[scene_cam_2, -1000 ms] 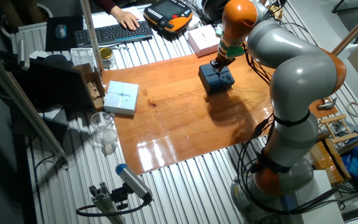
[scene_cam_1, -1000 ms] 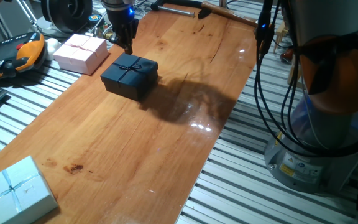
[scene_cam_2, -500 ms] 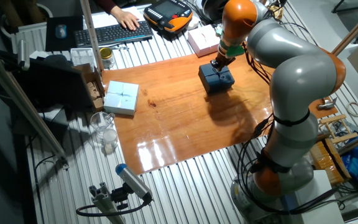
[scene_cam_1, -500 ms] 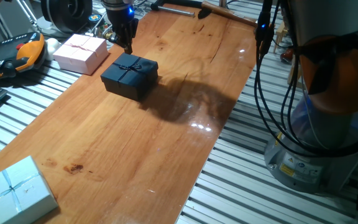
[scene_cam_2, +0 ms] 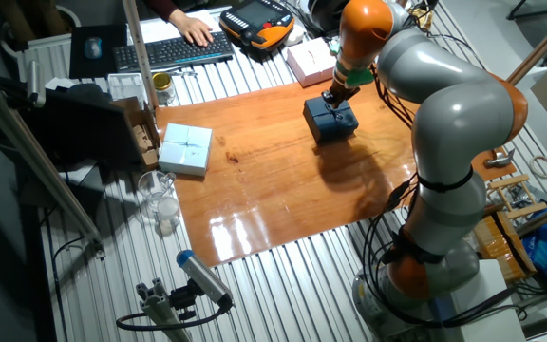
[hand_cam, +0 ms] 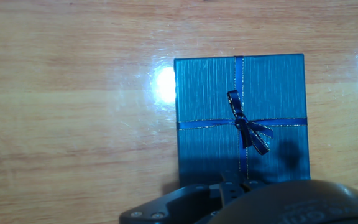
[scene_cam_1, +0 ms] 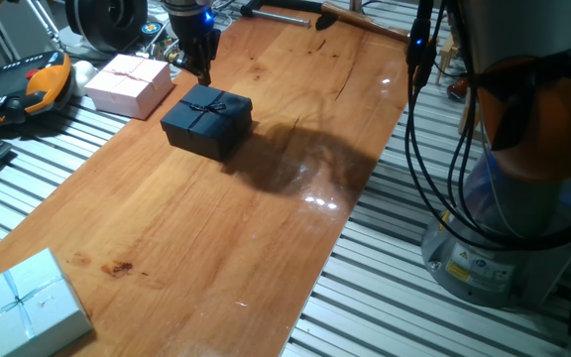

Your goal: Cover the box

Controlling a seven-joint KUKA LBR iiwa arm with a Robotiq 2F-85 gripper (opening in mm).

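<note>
Your lid [scene_cam_1: 206, 108] sits on the box [scene_cam_1: 204, 134] near the bench's [scene_cam_1: 216, 238] far edge. The claw [scene_cam_1: 203, 72], shut on nothing, hangs just beyond; careless withdrawal could snag the bow [hand_cam: 246, 128] and shift the lid.
</note>
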